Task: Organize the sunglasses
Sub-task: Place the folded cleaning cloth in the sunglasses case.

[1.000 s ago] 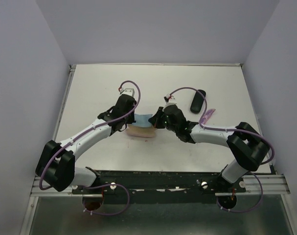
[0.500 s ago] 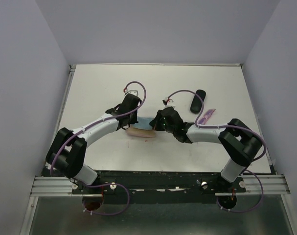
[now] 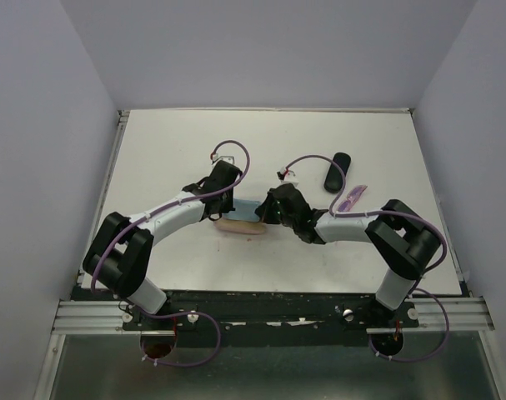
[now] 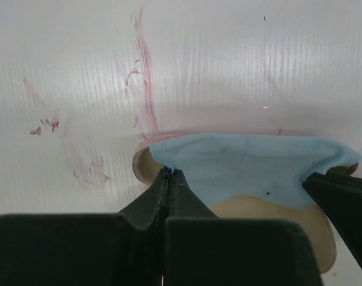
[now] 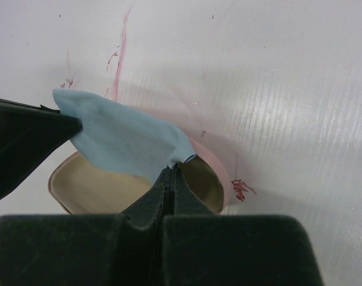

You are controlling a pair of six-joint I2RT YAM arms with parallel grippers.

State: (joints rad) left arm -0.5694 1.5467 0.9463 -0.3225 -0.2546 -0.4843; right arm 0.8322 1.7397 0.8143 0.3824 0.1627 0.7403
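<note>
A light blue cloth (image 4: 246, 164) hangs stretched between both grippers, over an open pink case (image 4: 140, 170) with a beige lining. My left gripper (image 4: 170, 171) is shut on the cloth's left corner. My right gripper (image 5: 172, 167) is shut on the cloth (image 5: 121, 137) at its other corner, just above the case's pink rim (image 5: 219, 164). In the top view the two grippers (image 3: 222, 208) (image 3: 265, 212) face each other across the case (image 3: 240, 227) at mid-table. The pale pink-purple sunglasses (image 3: 353, 197) lie on the table to the right, apart from both grippers.
A black oblong case (image 3: 337, 172) lies just behind the sunglasses at the right. Red pen-like marks (image 4: 142, 71) stain the white table beyond the pink case. Walls enclose the table on three sides.
Both arms have folded lower and drawn slightly nearer, bringing the stretched cloth down closer over the open pink case. Both grippers stay shut on it.
</note>
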